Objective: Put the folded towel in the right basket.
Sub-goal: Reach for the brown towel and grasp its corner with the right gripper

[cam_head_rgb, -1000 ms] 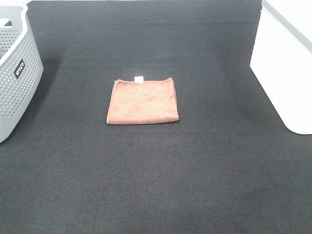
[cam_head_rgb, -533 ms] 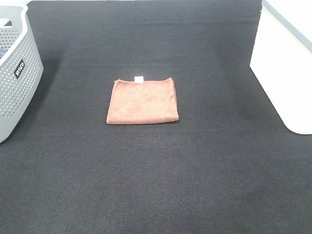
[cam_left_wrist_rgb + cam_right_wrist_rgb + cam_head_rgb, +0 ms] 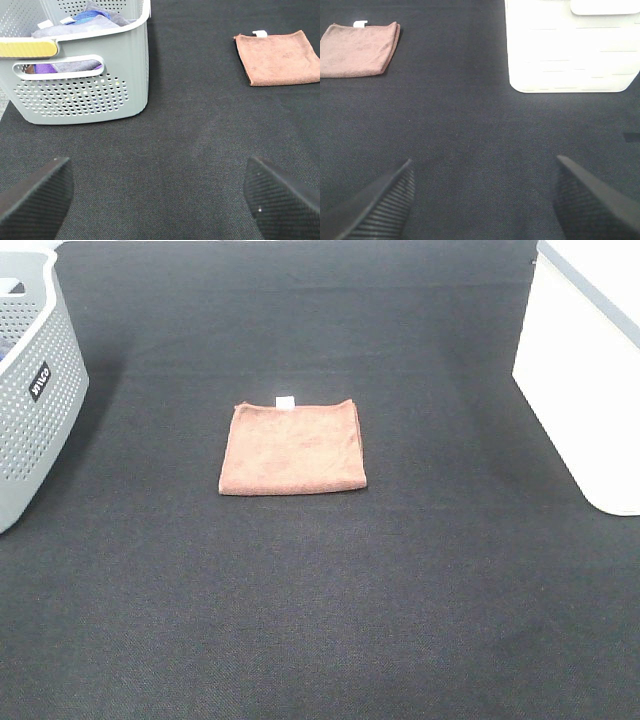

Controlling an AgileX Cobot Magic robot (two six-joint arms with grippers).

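Observation:
The folded towel (image 3: 293, 447) is a rust-brown square lying flat in the middle of the black table, its white tag on the far edge. It also shows in the left wrist view (image 3: 279, 57) and the right wrist view (image 3: 359, 49). The right basket (image 3: 590, 370) is large and white and stands at the right edge; it also shows in the right wrist view (image 3: 570, 47). My left gripper (image 3: 160, 200) is open and empty, well short of the towel. My right gripper (image 3: 482, 200) is open and empty, near the white basket. Neither arm shows in the high view.
A grey perforated basket (image 3: 35, 390) with a black label stands at the left edge, with cloths inside seen in the left wrist view (image 3: 80, 70). The black table mat (image 3: 320, 620) spreads between both baskets.

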